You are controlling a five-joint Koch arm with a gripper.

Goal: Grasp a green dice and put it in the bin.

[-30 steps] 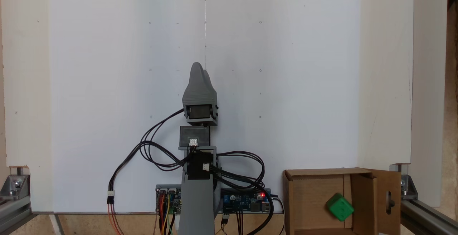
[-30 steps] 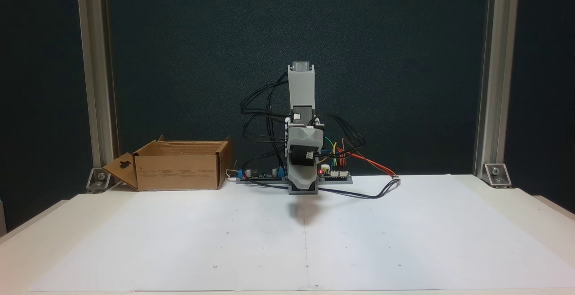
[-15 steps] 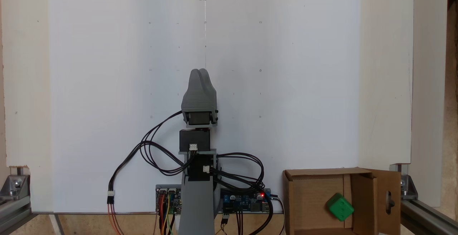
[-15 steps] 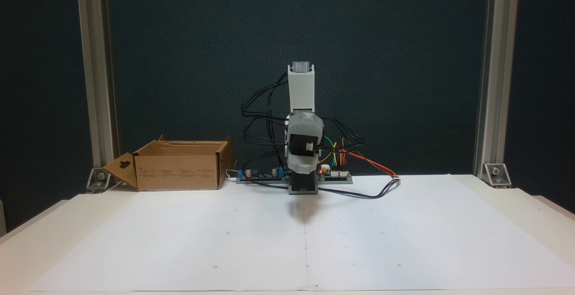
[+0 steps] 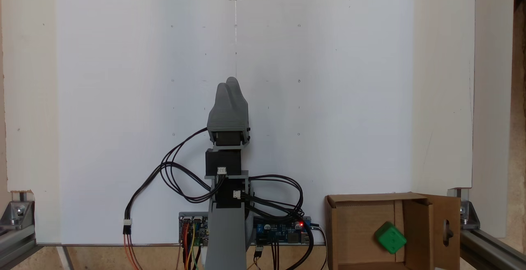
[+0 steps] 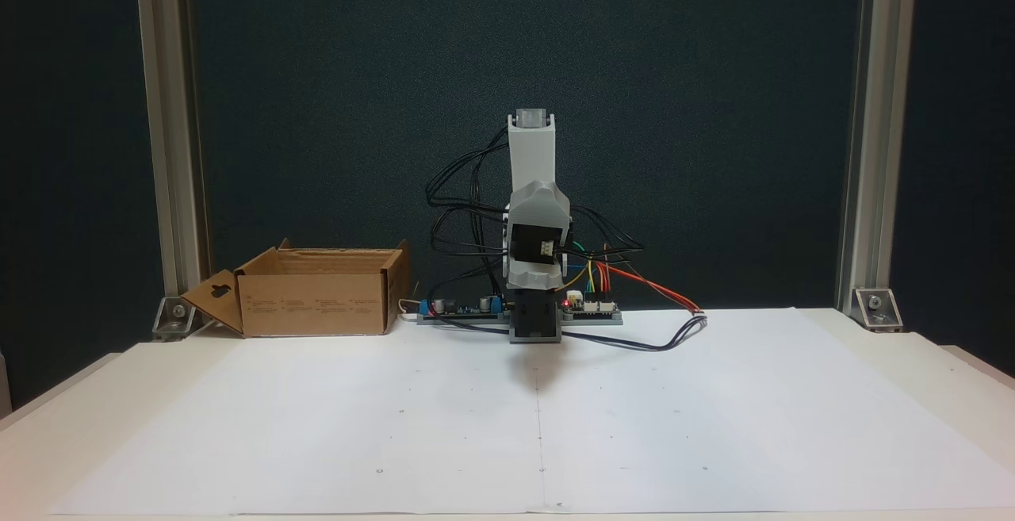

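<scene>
One green dice [image 5: 391,237] lies inside the one bin [image 5: 353,220], a brown cardboard box, resting on its floor close to the wall that the fixed view from above shows on the right, tilted so that a corner points toward the lower edge of the frame. That bin sits at the table's [image 6: 912,346] rear edge near a corner, beside an aluminium post [image 6: 170,148], and one of its flaps, the one with the cut-out handle hole [image 6: 216,293], is folded outward. In the fixed view from above, the single grey gripper [image 5: 230,84] points over the middle of the white paper sheet [image 5: 123,77], its two tips pressed together with nothing between them. The arm [image 6: 531,156] stands folded at the middle of the table's rear edge, with two circuit boards [image 6: 591,308] and loose cables [image 6: 658,339] at its base.
</scene>
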